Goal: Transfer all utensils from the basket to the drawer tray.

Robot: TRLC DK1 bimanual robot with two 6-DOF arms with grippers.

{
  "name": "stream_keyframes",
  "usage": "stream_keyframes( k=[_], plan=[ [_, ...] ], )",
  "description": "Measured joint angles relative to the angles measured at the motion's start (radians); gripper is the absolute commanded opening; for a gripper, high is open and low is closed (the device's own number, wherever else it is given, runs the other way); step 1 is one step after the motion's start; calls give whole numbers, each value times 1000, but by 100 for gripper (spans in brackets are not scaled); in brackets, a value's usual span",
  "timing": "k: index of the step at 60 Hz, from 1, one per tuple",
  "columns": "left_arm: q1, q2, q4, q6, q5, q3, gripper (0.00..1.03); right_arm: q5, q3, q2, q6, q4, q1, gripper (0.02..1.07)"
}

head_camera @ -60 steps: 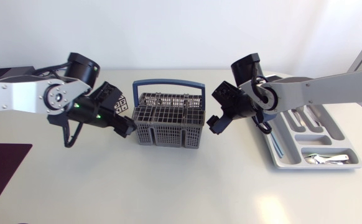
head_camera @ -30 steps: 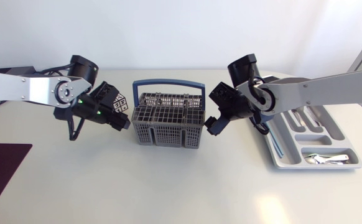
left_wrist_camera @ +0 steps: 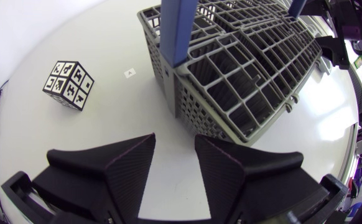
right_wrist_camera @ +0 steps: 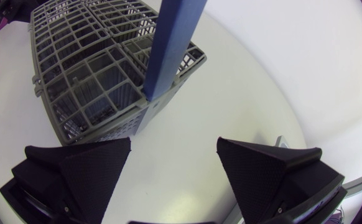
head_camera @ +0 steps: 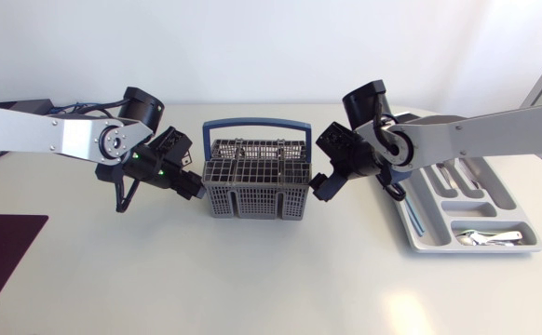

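Note:
The grey wire basket [head_camera: 252,189] with a blue handle [head_camera: 252,123] stands mid-table; the compartments I can see hold no utensils. My left gripper [head_camera: 195,187] is at its left wall, low over the table. In the left wrist view this gripper [left_wrist_camera: 175,149] is open by a narrow gap with nothing in it, the basket [left_wrist_camera: 243,74] just ahead. My right gripper [head_camera: 319,184] is at the basket's right side. It [right_wrist_camera: 175,158] stands wide open and empty, with the basket [right_wrist_camera: 94,68] ahead. The grey drawer tray [head_camera: 424,233] lies far right, with spoons [head_camera: 487,238] in its front compartment.
A small cube with black-and-white markers [left_wrist_camera: 69,84] sits on the table beside the left gripper, away from the basket. A dark purple mat [head_camera: 1,251] covers the front left corner. More cutlery [head_camera: 450,173] lies in the tray's rear compartments.
My left arm has swung right, bringing its gripper up to the basket's left wall, and its fingers have drawn closer together. The right arm has hardly moved.

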Motion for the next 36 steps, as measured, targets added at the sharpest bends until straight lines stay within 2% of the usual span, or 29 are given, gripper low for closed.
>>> stream_keyframes(
  k=[15, 21, 26, 30, 33, 36],
  plan=[
    [0, -1, 0, 0, 0, 0, 48, 7, 1, 0, 0, -1, 0, 102],
    [8, -14, 1, 0, 5, -4, 54, 14, -1, -1, 0, -1, -1, 102],
    [26, -51, 7, 0, 10, -24, 66, 34, -25, -23, 5, 0, -2, 102],
    [56, -97, 7, 0, 11, -45, 87, 46, -61, -66, 5, -1, -10, 102],
    [90, -145, 6, 0, 11, -66, 96, 52, -85, -106, 5, -1, -25, 102],
    [133, -207, 6, 0, 11, -85, 99, 56, -111, -160, 5, 0, -53, 102]
  ],
)
